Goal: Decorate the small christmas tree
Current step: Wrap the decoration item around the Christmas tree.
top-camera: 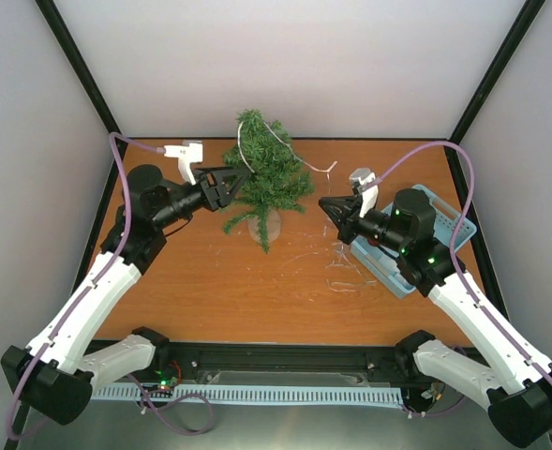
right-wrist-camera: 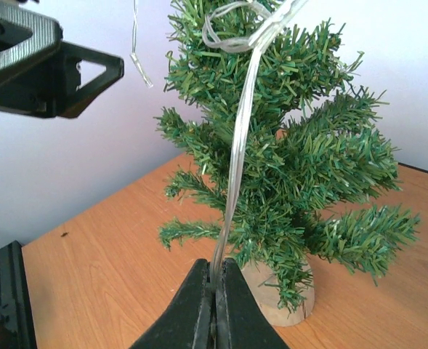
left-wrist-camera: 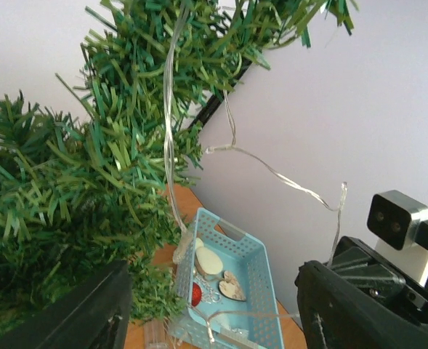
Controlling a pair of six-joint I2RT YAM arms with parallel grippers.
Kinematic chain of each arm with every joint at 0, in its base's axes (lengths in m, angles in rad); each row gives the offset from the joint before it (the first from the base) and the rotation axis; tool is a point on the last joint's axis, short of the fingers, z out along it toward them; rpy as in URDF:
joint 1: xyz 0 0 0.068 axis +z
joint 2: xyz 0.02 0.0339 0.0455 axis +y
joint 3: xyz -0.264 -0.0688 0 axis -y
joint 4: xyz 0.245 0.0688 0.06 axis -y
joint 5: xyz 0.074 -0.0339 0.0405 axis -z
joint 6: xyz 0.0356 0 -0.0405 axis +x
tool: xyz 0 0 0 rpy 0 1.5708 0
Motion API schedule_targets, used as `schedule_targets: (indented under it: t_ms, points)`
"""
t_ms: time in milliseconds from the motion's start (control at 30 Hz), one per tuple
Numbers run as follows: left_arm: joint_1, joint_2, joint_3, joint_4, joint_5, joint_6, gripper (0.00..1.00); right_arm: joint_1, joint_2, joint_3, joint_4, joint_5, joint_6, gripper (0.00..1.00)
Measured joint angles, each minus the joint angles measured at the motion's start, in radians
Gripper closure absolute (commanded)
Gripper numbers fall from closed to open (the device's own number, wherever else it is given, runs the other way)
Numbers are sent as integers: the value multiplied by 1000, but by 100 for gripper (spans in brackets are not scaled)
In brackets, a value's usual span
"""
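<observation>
Top external view: the left pincer (top-camera: pixel 237 183) hangs at the left flank of the tree (top-camera: pixel 266 173), its tips just beside the outer needles about halfway up. The left wrist view shows its black fingers (left-wrist-camera: pixel 359 305) spread wide, with nothing between them. The tree stands upright near the back middle of the table (top-camera: pixel 229 281), between the two pincers. It is a bushy cone of dark green, bristly plastic needles. In the right wrist view it sits on a pale, round wooden disc (right-wrist-camera: pixel 290 302).

A thin, clear, glossy wire (top-camera: pixel 299 159) loops over the treetop. One strand runs down the front of the branches, and another runs off to the right to the right pincer.

The right pincer (top-camera: pixel 324 203) sits to the right of the tree, up in the air and near it but clear of the needles. Its black fingers are pressed together, pinching the wire where the strand comes down from the top.

Farthest right, partly under the right arm, lies a light blue plastic basket (top-camera: pixel 452 217) with a perforated, grid-like wall and cut-out handles. Inside it are flat, pale wooden ornaments (left-wrist-camera: pixel 212 262), oval and heart-like in shape, and a small red ball (left-wrist-camera: pixel 196 293). The table is smooth, orange-brown wood grain.
</observation>
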Motion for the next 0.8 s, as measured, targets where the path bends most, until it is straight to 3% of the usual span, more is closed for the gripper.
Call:
schedule_targets:
  t_ms: [167,400,800]
  points:
    - [0,-33,-17,-34,41,71,28,0,0,2,15,-3,50,97]
    - [-28,-89,-87,-18,104,161,29,0,-20,4,37,-16,132,97]
    - [-301,-39,-121,39,34,296,35,2,-70,11,67,-24,219,97]
